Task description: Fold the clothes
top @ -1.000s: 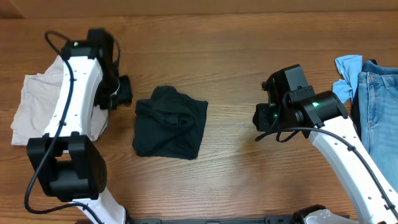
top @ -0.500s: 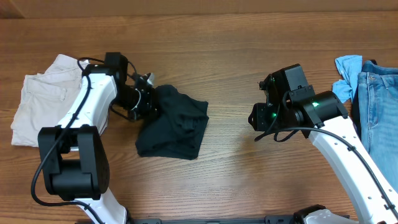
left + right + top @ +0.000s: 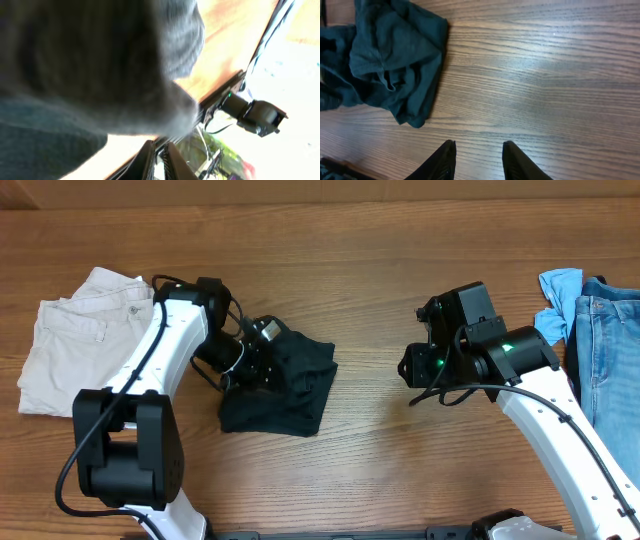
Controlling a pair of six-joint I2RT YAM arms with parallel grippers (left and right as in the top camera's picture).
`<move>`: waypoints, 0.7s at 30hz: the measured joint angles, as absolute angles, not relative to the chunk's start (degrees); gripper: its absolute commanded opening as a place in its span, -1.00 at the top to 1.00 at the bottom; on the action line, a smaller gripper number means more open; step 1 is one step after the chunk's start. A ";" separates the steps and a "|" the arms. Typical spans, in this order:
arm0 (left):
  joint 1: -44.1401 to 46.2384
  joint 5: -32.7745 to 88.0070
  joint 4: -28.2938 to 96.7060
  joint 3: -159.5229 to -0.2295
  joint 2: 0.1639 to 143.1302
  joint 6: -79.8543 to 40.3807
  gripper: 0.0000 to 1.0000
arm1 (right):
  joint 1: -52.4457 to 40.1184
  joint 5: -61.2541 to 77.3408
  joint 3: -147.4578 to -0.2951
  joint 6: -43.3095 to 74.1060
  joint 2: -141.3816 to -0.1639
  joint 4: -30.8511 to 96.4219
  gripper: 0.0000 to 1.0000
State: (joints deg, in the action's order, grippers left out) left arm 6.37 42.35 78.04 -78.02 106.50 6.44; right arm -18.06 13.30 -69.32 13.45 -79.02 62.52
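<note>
Wood table (image 3: 380,240) fills the overhead view, w/ both arms reaching in from the near edge. Blue jeans (image 3: 610,350) lie flat at the far R edge, partly cut off by the frame. Cream shorts (image 3: 70,350) lie spread at the far L side, under the L arm (image 3: 165,350). The black-navy T-shirt (image 3: 290,395) sits L of centre, btwn shorts and R arm (image 3: 550,410), well apart from both other garments. It's a crumpled, roughly square heap w/ folds bunched up top, and no lettering shows. L gripper (image 3: 255,360) hovers above the shirt. In its wrist cam dark cloth (image 3: 75,60) covers most of the view, blurred and very close, and the fingers (image 3: 150,155) stand nearly together, i.e. clenched. Can't tell if a fold is actually pinched btwn them. R gripper (image 3: 477,147) hangs over bare wood, R of the shirt and not touching it. Its jaws are released, w/ only tabletop showing in the gap. From its cam the shirt (image 3: 395,50) lies ahead, at upper L.
</note>
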 measured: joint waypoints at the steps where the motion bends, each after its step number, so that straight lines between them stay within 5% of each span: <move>1: 6.55 42.30 78.83 -78.00 106.50 6.83 0.79 | -18.06 13.32 -69.32 13.45 -79.02 62.48 0.31; 21: 23.79 38.09 90.87 -78.00 106.39 11.14 0.91 | -18.06 13.30 -69.32 13.45 -79.02 60.47 0.21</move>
